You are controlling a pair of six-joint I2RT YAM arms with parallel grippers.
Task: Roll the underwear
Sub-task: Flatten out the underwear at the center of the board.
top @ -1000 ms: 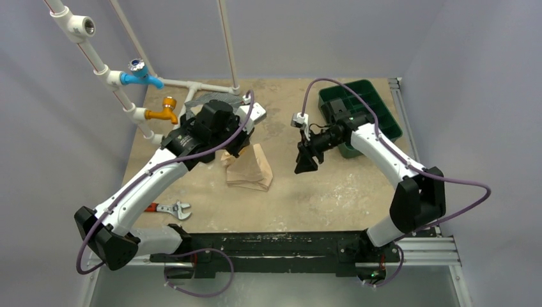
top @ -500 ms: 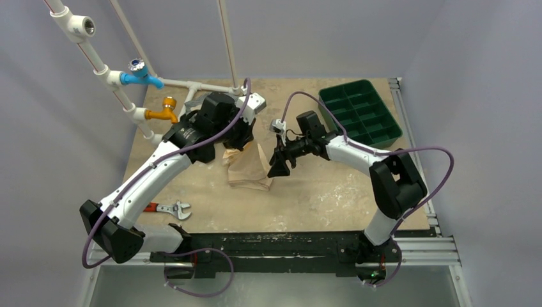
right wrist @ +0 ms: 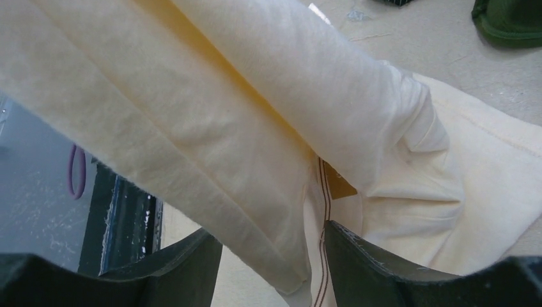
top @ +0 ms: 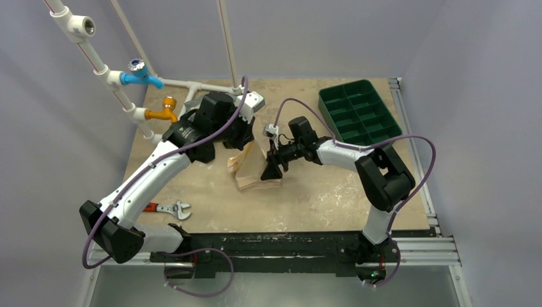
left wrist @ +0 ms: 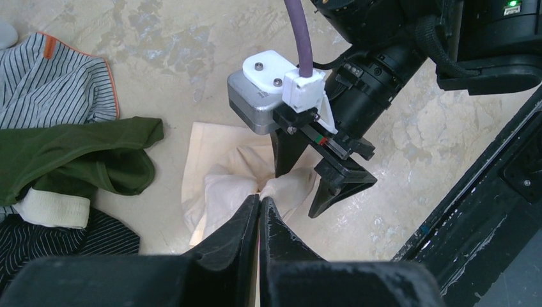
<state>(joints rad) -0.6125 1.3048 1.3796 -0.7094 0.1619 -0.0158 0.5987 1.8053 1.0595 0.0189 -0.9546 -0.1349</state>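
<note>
Swinging left away from the green tray (top: 360,114), the right arm (top: 345,153) has closed the gap of a second ago and now reaches the cloth in the middle of the tabletop (top: 332,198). The left arm (top: 160,169) has hardly moved.

The underwear (top: 257,171) lies partly flat on the tabletop, with one end lifted in a bunched fold. That looks deliberate: raising an edge gives the other arm something to get under or around to start a roll.

The left gripper (left wrist: 259,214) is pinched tight on that raised fold. Its fingers meet, with only cloth between them.

The right gripper (right wrist: 273,256) is spread wide. It straddles the hanging fold without clamping it, probably lining up for a second hold.

An olive-green garment (left wrist: 83,157) and a grey striped one (left wrist: 57,83) lie apart at the far left, clear of the work. A wrench (top: 172,209) sits near the left arm.

A small brown tag (right wrist: 337,185) shows inside the underwear, and no writing on it can be read.
</note>
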